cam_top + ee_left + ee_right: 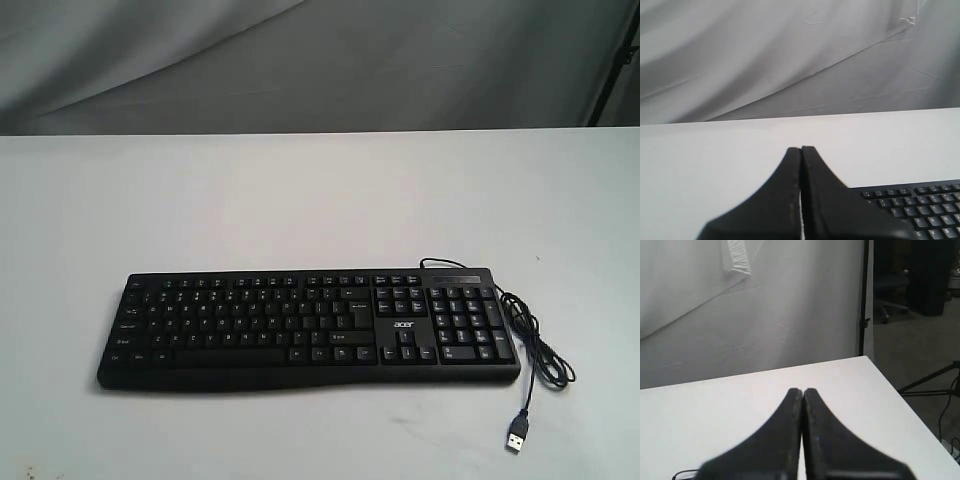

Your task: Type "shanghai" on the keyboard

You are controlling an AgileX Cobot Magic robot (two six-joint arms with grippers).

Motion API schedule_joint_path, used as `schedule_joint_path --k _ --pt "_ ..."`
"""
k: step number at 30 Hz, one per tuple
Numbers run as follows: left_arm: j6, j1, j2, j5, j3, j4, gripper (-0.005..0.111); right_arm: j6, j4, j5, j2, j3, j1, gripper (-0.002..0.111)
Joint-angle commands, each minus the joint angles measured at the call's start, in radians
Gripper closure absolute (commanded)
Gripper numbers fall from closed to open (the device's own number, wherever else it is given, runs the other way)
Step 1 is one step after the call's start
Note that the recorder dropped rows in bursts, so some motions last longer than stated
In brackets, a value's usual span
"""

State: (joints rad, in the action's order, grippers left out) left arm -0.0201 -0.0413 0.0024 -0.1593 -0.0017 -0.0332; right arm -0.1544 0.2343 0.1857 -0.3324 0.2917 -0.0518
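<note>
The wide black keyboard (310,325) with white legends and an "acer" logo lies flat on the white table, near its front edge. Its thin black cable (535,345) loops off the right end and stops at a loose USB plug (516,437). Neither arm shows in the exterior view. In the left wrist view my left gripper (801,149) is shut with nothing in it, and a corner of the keyboard (920,205) shows beside its fingers. My right gripper (803,390) is shut and empty too, above bare table; no keys show in that view.
The white table (300,200) runs back to a grey cloth backdrop (320,60). In the right wrist view the table's side edge (900,395) drops off to a floor with a dark stand (935,380).
</note>
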Motion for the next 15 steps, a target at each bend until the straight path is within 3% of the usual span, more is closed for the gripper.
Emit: schedule_joint_path --k 1,15 --pt "-0.003 0.006 -0.002 0.006 0.002 0.0 0.107 0.002 0.003 -0.012 0.1 -0.095 -0.008 0.108" --pt "-0.003 0.006 -0.002 0.006 0.002 0.0 0.107 0.162 0.005 0.036 0.214 -0.131 -0.008 0.108"
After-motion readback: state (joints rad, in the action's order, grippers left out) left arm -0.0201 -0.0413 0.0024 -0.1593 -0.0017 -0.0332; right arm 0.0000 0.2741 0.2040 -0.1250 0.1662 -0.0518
